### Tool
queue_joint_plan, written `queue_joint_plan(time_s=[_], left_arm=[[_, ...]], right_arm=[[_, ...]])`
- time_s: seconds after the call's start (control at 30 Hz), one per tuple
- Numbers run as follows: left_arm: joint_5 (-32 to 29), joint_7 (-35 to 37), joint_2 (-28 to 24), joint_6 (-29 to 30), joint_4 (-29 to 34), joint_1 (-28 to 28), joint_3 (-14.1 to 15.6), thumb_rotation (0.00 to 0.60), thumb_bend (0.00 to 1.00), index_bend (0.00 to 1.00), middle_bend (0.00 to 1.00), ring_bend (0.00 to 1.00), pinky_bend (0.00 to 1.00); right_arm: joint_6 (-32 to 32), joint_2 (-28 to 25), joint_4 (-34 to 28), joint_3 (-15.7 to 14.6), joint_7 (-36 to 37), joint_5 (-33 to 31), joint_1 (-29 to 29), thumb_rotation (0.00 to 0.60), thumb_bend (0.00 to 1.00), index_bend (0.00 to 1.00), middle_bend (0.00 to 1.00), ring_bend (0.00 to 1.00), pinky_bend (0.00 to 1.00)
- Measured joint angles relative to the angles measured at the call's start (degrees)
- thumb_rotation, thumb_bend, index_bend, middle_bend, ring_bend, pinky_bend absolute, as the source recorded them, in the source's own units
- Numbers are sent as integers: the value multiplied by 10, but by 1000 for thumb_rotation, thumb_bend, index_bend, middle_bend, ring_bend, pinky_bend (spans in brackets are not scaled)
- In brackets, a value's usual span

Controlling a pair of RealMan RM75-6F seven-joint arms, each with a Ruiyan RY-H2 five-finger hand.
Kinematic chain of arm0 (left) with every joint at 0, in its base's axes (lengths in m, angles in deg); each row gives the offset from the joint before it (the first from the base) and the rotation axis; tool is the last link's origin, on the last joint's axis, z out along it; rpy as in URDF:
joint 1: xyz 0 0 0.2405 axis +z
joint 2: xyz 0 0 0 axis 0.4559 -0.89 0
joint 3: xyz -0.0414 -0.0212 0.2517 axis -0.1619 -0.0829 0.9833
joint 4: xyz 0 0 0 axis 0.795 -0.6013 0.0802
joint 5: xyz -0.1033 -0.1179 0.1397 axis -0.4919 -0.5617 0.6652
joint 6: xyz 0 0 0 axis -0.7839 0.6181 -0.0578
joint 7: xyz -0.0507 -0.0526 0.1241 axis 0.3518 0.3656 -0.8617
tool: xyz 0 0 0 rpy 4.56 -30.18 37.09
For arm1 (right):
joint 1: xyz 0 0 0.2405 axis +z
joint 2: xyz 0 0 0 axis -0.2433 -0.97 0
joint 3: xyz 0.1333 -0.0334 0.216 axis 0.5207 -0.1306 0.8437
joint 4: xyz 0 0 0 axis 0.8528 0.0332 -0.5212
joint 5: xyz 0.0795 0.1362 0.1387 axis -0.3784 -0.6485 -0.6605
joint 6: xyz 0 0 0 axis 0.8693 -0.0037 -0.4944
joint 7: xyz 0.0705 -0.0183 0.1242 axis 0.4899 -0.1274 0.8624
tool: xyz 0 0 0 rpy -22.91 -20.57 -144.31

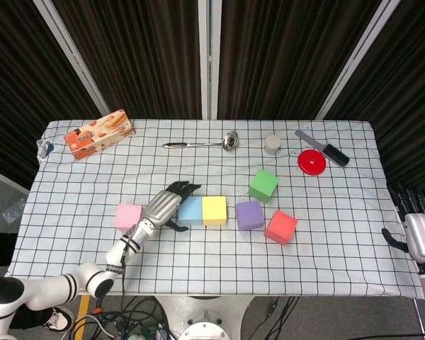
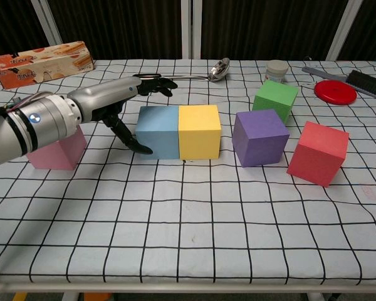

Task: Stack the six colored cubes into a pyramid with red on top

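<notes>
Chest view showed the left hand (image 2: 113,103) spread open beside the blue cube (image 2: 157,132), holding nothing: its thumb pointed down just left of the cube's front face, while the other fingers (image 2: 151,84) reached over the cube's far top edge; whether they touched it could not be told. The yellow cube (image 2: 199,130) sat touching the blue one on the side away from the fingers. Past it, further from the fingers, stood the purple cube (image 2: 259,137), then the red cube (image 2: 318,153), with the green cube (image 2: 275,99) behind the purple one. The pink cube (image 2: 57,148) sat behind the hand's wrist, on the opposite side from the fingertips, partly hidden by the forearm. All six cubes rested singly on the checked cloth (image 2: 188,232); none was stacked.

Beyond the fingertips lay a ladle (image 2: 208,72). Far off to the hand's left lay an orange box (image 2: 42,63) with print too small to read. A small blue round mark showed on the left wrist, unreadable.

In the head view the right hand (image 1: 419,225) sat off the cloth's right edge, well apart from every cube, with fingers pointing up; whether they were apart or curled could not be told.
</notes>
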Motion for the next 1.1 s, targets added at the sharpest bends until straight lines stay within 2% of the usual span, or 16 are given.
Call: queue_joint_plan(time_s=[0.13,0.27,0.43,0.53,0.67,0.8,0.9,1.1], left_arm=[[-2,-5,-33,3,41,7,2,600,0,37,52,0,70],[-12,-26,-98,19,101,29,6,600,0,37,40,0,70],[-31,-88,-205,76,159,84,21,600,0,37,39,0,72],[-49,-141,-248,118,164,128,34,600,0,37,39,0,72],[-66,-151,-269,141,157,164,45,600,0,37,40,0,72],[-63,-83,-279,169,129,208,58,600,0,37,39,0,72],[-49,-32,-278,197,98,241,67,600,0,37,39,0,72],[-17,12,-264,223,53,271,77,600,0,37,39,0,71]], right_arm=[[-16,-5,-5,1,-11,3,12,600,208,0,0,0,0],[-47,-13,-13,5,-25,10,39,600,206,0,0,0,0],[-118,-23,-31,20,-19,20,99,600,59,0,5,0,0],[-168,-24,-46,30,15,35,147,600,45,0,18,0,0],[-225,-19,-66,41,50,63,213,600,48,0,35,0,0],[-285,-4,-78,46,56,70,265,600,62,0,93,0,0],[-330,21,-79,46,48,59,297,600,73,0,123,0,0],[-382,90,-54,38,2,15,336,600,73,0,129,0,0]])
